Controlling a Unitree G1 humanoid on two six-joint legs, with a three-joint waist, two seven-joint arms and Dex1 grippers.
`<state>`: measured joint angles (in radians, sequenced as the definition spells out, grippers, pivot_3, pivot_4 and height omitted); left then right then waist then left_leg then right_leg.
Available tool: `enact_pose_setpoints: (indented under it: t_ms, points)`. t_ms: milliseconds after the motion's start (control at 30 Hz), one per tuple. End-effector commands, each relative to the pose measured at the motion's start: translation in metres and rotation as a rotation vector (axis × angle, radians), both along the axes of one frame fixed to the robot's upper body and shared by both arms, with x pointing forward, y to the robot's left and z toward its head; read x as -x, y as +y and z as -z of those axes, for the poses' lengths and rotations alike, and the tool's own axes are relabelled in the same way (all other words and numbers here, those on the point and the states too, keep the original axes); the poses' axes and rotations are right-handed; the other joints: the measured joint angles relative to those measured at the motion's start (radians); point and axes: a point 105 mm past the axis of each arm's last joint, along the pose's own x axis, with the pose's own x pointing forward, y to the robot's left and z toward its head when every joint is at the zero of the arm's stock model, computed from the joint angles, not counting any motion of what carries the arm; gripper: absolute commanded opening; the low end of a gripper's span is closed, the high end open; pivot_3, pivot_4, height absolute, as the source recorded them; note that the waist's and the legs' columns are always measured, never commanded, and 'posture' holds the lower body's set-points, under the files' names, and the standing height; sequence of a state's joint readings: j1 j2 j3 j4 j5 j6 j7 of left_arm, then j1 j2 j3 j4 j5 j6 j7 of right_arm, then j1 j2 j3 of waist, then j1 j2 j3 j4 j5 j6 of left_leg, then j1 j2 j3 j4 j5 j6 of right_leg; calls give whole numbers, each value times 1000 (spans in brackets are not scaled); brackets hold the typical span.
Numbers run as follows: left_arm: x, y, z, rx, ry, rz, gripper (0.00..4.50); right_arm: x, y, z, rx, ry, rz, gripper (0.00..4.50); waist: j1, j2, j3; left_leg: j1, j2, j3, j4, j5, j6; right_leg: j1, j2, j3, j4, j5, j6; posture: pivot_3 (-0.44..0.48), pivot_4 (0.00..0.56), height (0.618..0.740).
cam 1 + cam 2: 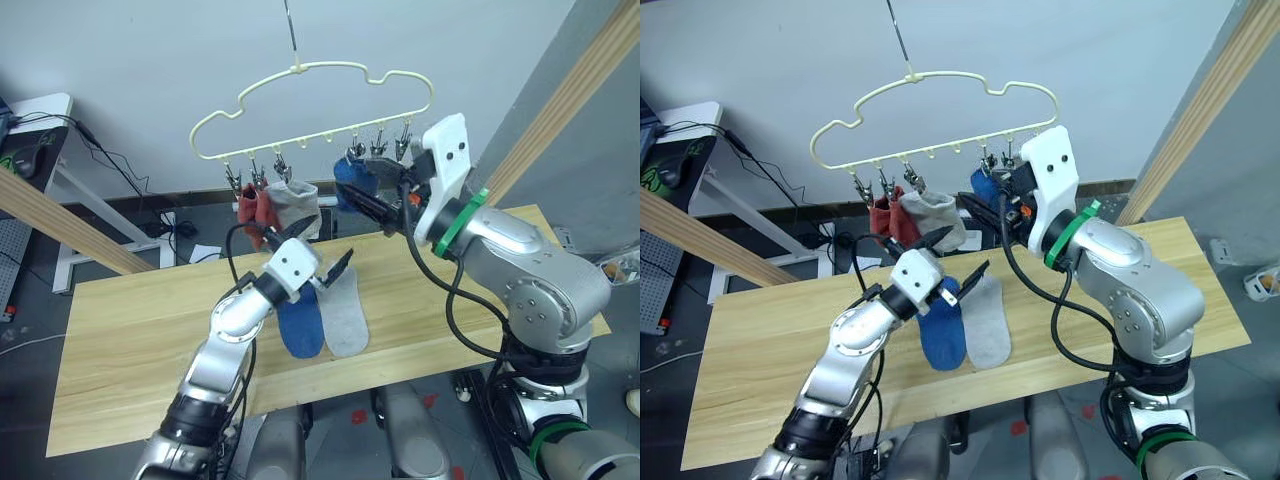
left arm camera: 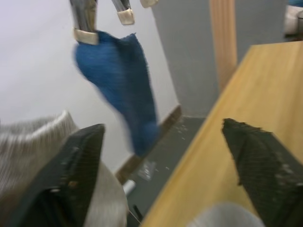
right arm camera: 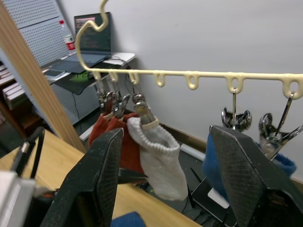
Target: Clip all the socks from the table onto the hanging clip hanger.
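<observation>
A: What's on the table (image 1: pixel 130 340)?

B: One blue sock (image 1: pixel 300 325) and one grey sock (image 1: pixel 345 315) lie flat side by side near its middle.

A: And the clip hanger (image 1: pixel 310 105)?

B: It hangs above the far edge. Two red socks (image 1: pixel 252 208) and a grey one (image 1: pixel 297 203) are clipped at its left end, a blue one (image 1: pixel 350 180) towards the right.

A: The grippers?

B: The left gripper (image 1: pixel 312 248) hovers over the flat socks, fingers spread wide, empty. The right gripper (image 3: pixel 165 179) is raised near the hanger's right clips, partly open and empty.
</observation>
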<state>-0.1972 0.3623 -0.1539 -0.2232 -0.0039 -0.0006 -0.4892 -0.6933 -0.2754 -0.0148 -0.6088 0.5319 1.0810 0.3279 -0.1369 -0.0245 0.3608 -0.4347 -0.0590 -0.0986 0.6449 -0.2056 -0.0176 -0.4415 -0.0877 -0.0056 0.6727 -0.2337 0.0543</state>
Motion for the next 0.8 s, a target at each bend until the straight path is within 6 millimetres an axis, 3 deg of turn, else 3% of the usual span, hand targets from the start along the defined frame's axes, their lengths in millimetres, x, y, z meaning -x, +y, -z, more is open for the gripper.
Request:
enact_pose_setpoints:
  t_ms: [33,400,800]
  points:
    - [18,11,-19,18,12,56,4475,13,-7,-8,0,-62,-25,3050,1,0,0,0,0,0,0,0,0,0,0,0,0,0,0,-185,308,740]
    - [37,67,-22,23,191,8,4475,16,-34,6,85,-65,41,3050,13,-3,-10,0,0,0,0,0,0,0,0,0,0,0,0,-158,254,740]
    - [50,65,-53,60,229,184,4475,-5,-47,12,103,-71,204,3050,48,-7,-53,0,0,1,0,2,-3,1,0,0,-2,0,0,-144,220,740]
